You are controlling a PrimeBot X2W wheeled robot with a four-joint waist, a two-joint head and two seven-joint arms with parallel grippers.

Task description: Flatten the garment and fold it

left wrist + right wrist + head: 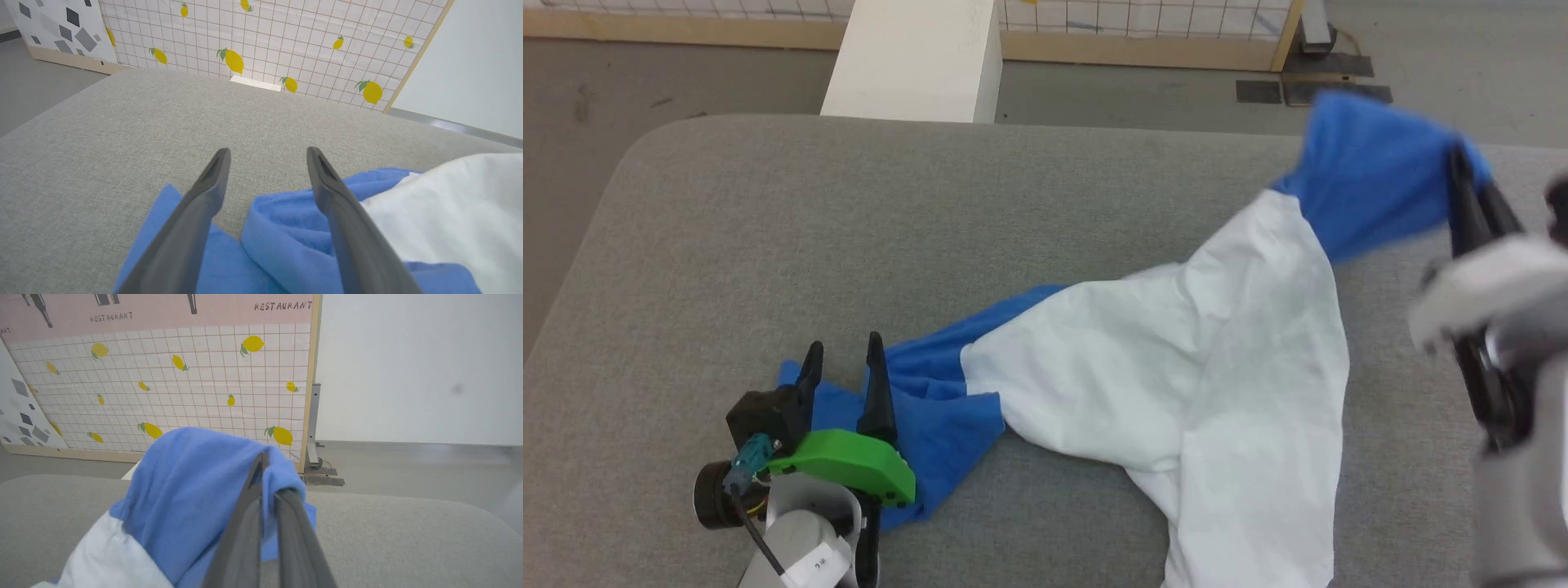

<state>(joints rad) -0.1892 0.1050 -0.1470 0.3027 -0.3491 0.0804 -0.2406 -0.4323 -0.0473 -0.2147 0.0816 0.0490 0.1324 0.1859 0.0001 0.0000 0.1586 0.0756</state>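
Grey padded desk (pixel 768 204) holds the garment (pixel 1160 367): right gripper (pixel 1459 159) clamped on its raised blue sleeve, left gripper (pixel 843 345) with jaws apart over its other sleeve; I'd pinch there, then spread.

garment (pixel 1176 384) across cushion (pixel 931 212), one end under left pincer (pixel 845 343), other end in right pincer (pixel 1462 163)

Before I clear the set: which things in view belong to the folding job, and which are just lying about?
Job: garment, blue part pinched in shut right gripper; open left gripper over its other blue end; grey pad.
Lying about: white block; lemon-print panel.
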